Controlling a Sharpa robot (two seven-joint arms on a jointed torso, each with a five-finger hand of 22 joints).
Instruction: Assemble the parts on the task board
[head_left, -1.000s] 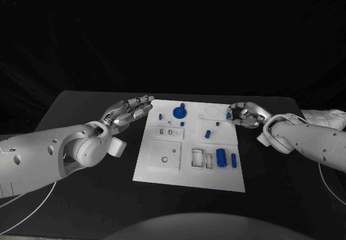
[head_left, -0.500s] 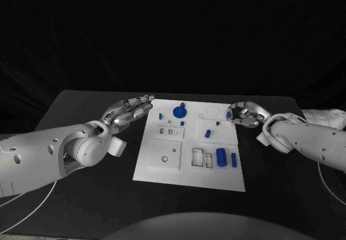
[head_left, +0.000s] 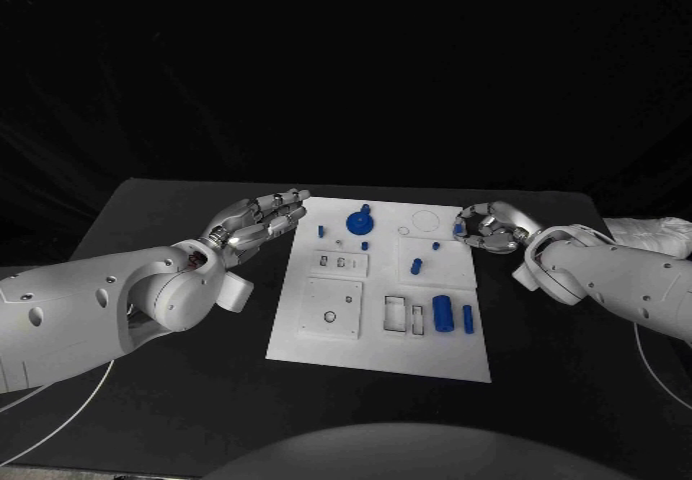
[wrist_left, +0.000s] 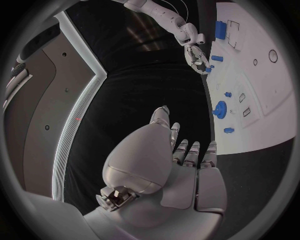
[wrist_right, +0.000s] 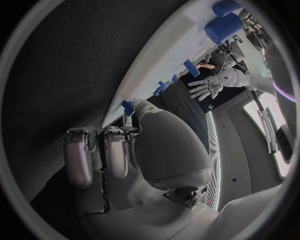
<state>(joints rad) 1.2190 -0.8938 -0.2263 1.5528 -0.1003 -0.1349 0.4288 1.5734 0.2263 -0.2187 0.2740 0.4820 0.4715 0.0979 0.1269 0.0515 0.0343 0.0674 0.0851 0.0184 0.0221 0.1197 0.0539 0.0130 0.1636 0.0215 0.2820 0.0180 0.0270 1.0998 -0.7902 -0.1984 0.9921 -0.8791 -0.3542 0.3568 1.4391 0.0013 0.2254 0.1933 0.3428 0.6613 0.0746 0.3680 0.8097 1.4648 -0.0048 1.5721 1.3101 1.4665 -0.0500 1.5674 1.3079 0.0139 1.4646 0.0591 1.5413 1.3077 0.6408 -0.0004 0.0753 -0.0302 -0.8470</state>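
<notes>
The white task board (head_left: 378, 350) lies in the middle of the black table. On it I see a round blue part (head_left: 359, 220), small blue pegs (head_left: 415, 267) and a thick blue block (head_left: 443, 312) beside a slim one (head_left: 467, 319). My right hand (head_left: 490, 228) hangs at the board's far right edge, fingers curled, pinching a small blue peg (head_left: 459, 229); that peg (wrist_right: 128, 107) sits at the thumb tip. My left hand (head_left: 260, 225) hovers off the board's far left corner with fingers apart (wrist_left: 181, 150) and holds nothing.
Two white inset plates (head_left: 330, 310) and rectangular slots (head_left: 394, 315) take up the near half of the board. Bare black table (head_left: 173, 400) surrounds the board. The table's far edge runs just behind both hands.
</notes>
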